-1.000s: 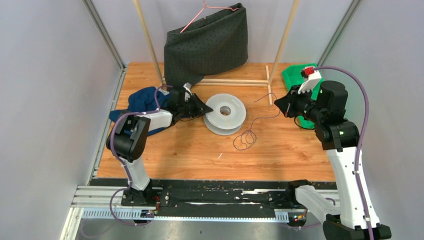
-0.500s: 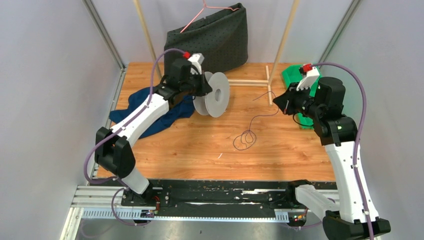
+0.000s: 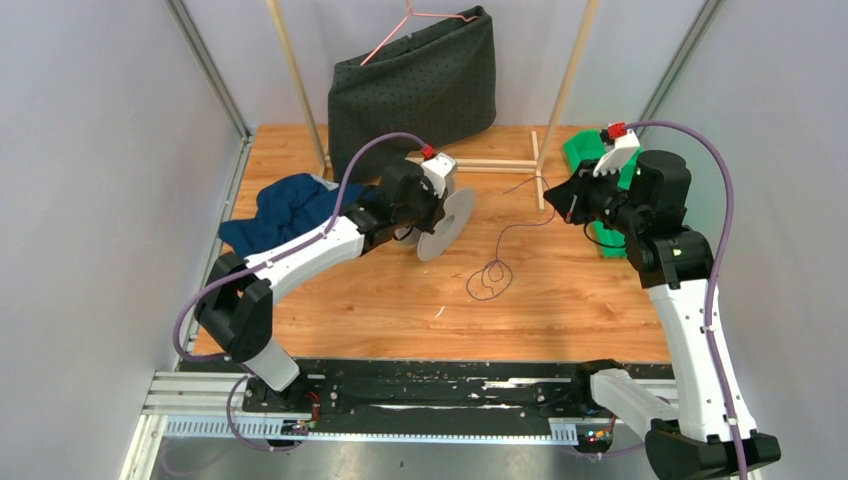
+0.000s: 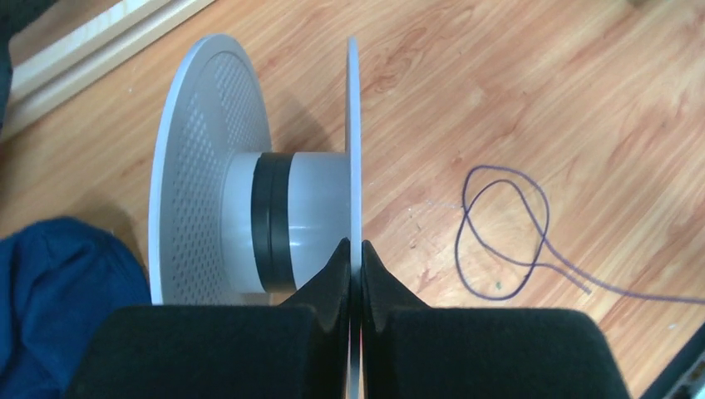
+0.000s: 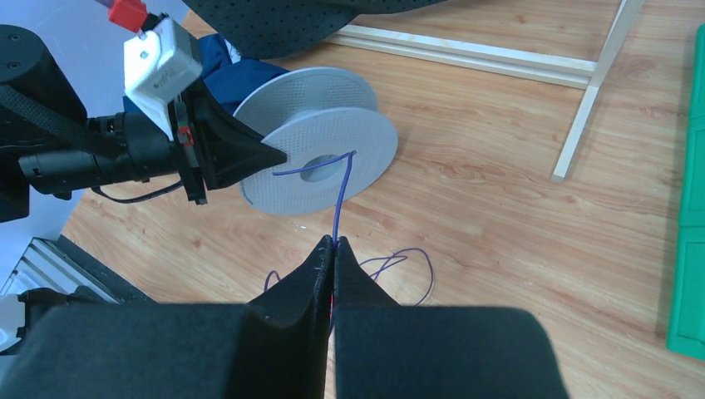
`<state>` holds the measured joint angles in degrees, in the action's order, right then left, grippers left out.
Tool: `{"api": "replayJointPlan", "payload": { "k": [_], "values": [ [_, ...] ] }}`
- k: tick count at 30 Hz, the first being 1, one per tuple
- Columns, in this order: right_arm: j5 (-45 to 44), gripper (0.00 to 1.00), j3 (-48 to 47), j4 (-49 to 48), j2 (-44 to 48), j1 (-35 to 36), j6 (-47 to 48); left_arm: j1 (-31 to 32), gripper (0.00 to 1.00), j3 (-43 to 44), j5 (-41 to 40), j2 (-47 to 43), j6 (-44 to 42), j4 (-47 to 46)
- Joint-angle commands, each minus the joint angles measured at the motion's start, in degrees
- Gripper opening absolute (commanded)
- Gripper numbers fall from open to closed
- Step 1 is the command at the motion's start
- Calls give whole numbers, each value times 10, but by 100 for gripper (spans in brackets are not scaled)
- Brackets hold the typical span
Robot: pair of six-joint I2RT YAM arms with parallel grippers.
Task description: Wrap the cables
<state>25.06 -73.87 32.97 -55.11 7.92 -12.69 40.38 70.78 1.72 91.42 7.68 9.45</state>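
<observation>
Left pincer (image 4: 355, 248), clamping the spool (image 4: 199, 166), has swung nearer the cable (image 5: 342, 199).

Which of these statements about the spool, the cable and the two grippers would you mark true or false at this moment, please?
1. The left gripper pinches one flange of the grey-white spool. True.
2. The spool lies flat on the wooden table. False: it is held on edge, with its hub level.
3. The right gripper is open and empty. False: it is shut on the thin dark cable.
4. Loose loops of the cable lie on the table. True.
5. The blue cloth lies right of the spool. False: in the top view it lies left of it.
</observation>
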Motion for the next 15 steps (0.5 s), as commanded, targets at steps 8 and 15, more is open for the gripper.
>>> {"api": "replayJointPlan", "payload": {
  "k": [8,15],
  "values": [
    [13,1,1,-9,9,-9,-9,-59,0,65,269,22,-330,102],
    [18,1,-1,-9,9,-9,-6,-76,3,136,281,66,-407,216]
  ]
}}
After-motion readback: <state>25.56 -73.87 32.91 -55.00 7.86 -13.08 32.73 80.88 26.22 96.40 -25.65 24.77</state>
